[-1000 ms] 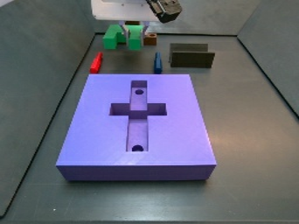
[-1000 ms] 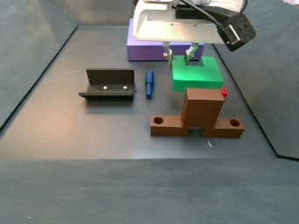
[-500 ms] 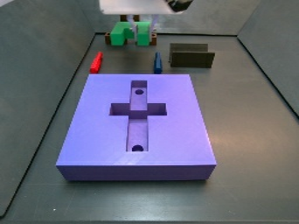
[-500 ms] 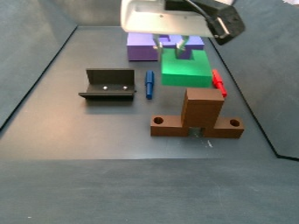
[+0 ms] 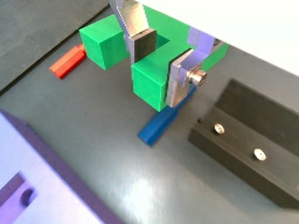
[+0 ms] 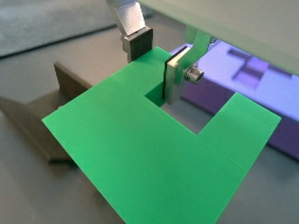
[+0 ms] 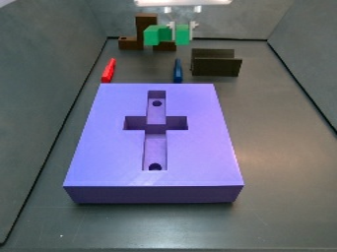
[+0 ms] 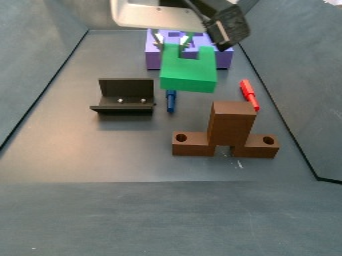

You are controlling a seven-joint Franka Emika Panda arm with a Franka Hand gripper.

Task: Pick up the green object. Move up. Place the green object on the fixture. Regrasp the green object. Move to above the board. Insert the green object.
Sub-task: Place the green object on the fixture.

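My gripper [image 5: 162, 59] is shut on the green object [image 5: 151, 84], a bright green U-shaped piece. One dark pad sits inside its notch and the other finger [image 5: 183, 76] presses the outside of that arm. Both side views show the green object [image 8: 187, 71] hanging above the floor under the gripper [image 8: 191, 46], between the fixture [image 8: 123, 96] and the red bar. It fills a wrist view [image 6: 152, 153]. The fixture [image 7: 216, 64] stands apart from it. The purple board [image 7: 156, 138] lies flat with its cross recess open.
A thin blue bar [image 8: 171, 100] lies on the floor beside the fixture, below the held piece. A red bar [image 8: 249, 93] and a brown inverted-T-shaped block [image 8: 229, 131] sit on the other side. Dark walls enclose the floor.
The gripper has risen with the green object in it and shifted sideways, away from the red bar and toward the blue bar and fixture.
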